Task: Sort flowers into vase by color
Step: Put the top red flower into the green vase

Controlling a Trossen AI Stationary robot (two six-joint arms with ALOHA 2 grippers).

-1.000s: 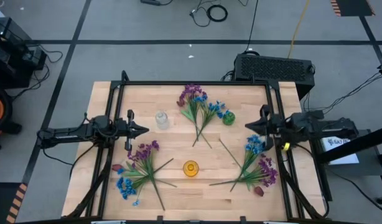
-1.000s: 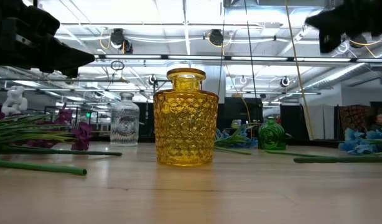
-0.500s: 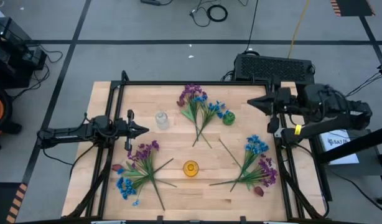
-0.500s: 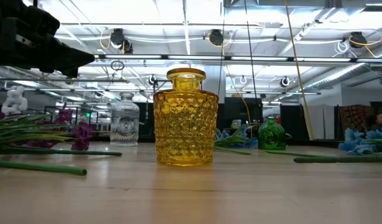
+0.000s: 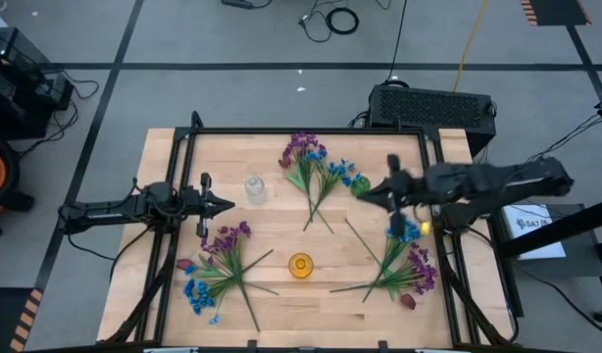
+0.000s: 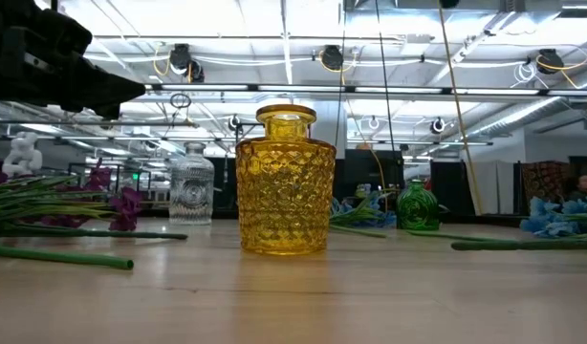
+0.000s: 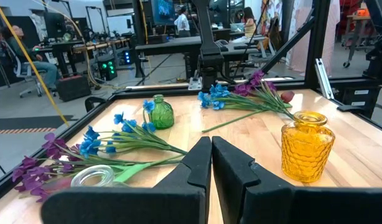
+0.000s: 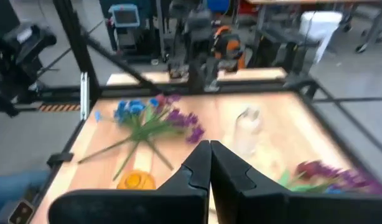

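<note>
Left gripper (image 5: 225, 205) fingers clenched at table's (image 5: 281, 294) left edge, right gripper (image 5: 370, 193) clenched beside green vase (image 5: 360, 185)

Three vases (image 5: 300, 265) amid three flower bunches (image 5: 314, 169) on table (image 5: 281, 299).

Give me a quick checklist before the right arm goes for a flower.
1. Right gripper empty and shut, must open first: not ok.
2. Left gripper parked at the left edge, out of the way: ok.
3. Yellow vase, clear vase and green vase upright: ok.
4. Vases still empty of flowers: ok.
5. Flowers tangled in mixed-colour bunches, single stem hard to isolate: cannot tell.
</note>
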